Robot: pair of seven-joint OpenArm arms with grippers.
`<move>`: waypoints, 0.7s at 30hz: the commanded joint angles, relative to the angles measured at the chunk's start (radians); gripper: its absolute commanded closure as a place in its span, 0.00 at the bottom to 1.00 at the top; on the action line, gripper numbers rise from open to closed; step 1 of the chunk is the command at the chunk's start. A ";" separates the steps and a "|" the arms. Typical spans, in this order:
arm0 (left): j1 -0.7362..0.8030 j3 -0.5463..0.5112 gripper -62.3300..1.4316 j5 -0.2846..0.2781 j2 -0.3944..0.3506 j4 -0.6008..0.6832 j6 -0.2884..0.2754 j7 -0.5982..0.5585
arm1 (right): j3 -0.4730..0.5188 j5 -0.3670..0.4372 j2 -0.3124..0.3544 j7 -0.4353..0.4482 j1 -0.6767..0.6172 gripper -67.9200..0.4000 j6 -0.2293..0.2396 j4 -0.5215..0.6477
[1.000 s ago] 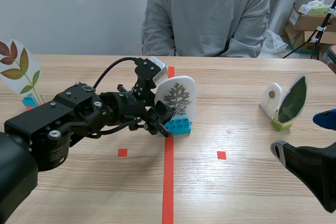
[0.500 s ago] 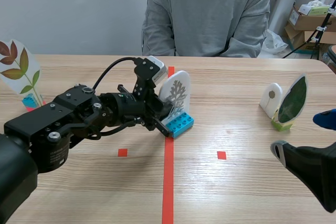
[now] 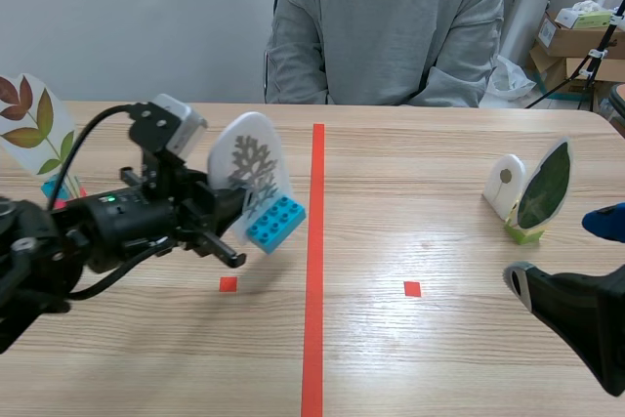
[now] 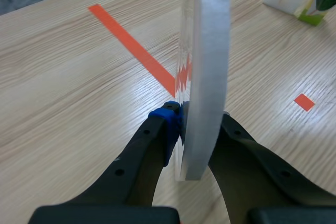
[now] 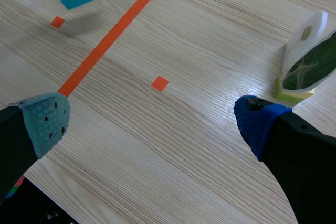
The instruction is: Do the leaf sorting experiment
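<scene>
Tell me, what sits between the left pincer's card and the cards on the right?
Scene view: only bare table and the red tape line lie between held card and right cards.

Wooden table (image 3: 415,358) carries green-leaf card (image 3: 543,192) and red-leaf card (image 3: 37,134)

The white oval card printed with a grey lobed leaf (image 3: 252,165), fixed on a bright blue toy brick (image 3: 275,224), hangs tilted above the table (image 3: 439,358), left of the red line (image 3: 314,339), pinched near its lower edge in the left gripper (image 4: 199,127). A card with red and green leaves (image 3: 34,119) stands upright at the far left. At the right, a white card with a small round leaf (image 3: 504,183) and a dark green leaf card (image 3: 545,186) stand close together.
</scene>
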 commanded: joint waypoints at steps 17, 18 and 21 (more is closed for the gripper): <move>0.143 -0.319 0.91 -0.034 0.009 0.079 0.148 -0.040 | -0.003 -0.008 0.013 0.012 0.015 0.04 0.008 0.016; 0.124 -0.326 0.91 -0.028 0.009 0.060 0.161 -0.040 | -0.003 -0.008 0.013 0.012 0.015 0.04 0.008 0.016; 0.064 -0.350 0.91 -0.026 0.006 -0.005 0.193 -0.040 | -0.003 -0.010 0.013 0.011 0.015 0.04 0.008 0.016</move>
